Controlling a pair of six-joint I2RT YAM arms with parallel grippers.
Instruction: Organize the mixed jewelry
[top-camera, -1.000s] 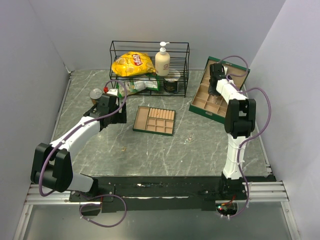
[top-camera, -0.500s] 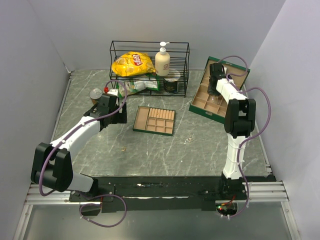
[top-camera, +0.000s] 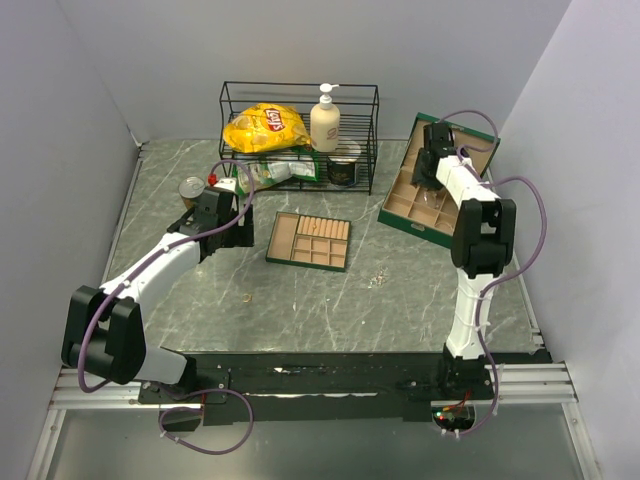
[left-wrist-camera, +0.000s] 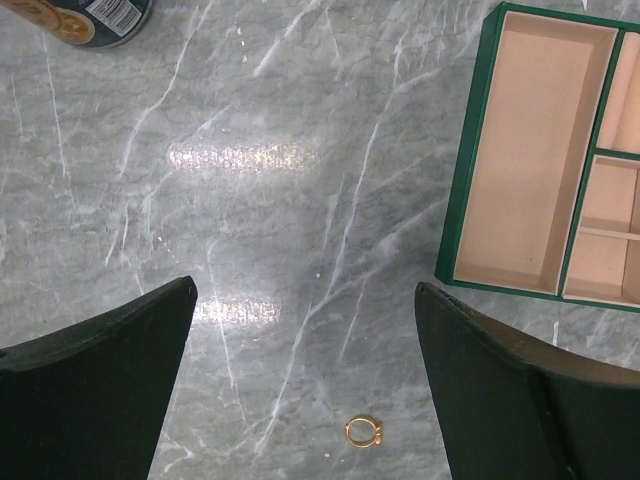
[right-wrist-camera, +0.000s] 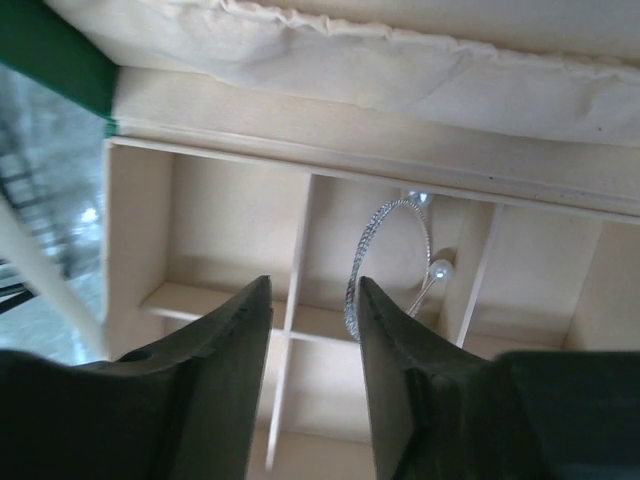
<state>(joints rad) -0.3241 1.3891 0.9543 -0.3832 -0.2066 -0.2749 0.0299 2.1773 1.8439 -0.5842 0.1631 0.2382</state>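
My right gripper (top-camera: 433, 165) hangs over the green jewelry box (top-camera: 403, 217). In the right wrist view the right gripper (right-wrist-camera: 313, 282) is open above the tan compartments, with a divider wall showing in the gap. A thin silver hoop (right-wrist-camera: 366, 241) lies in a compartment just past the right fingertip, beside a pearl-headed piece (right-wrist-camera: 441, 268). My left gripper (top-camera: 214, 214) is wide open and low over the table. A small gold ring (left-wrist-camera: 364, 432) lies on the marble between the fingers of the left gripper (left-wrist-camera: 305, 285). On the table lie a pale chain (top-camera: 378, 276) and a gold bit (top-camera: 248, 297).
The flat tan divider tray (top-camera: 309, 240) sits mid-table, and its green rim (left-wrist-camera: 458, 190) is right of my left fingers. A wire rack (top-camera: 300, 100) at the back holds a chip bag (top-camera: 265, 128) and a soap bottle (top-camera: 325, 120). A can (top-camera: 191, 187) stands near my left gripper.
The right wrist has shifted slightly to the right over the green box. The left arm has not moved.
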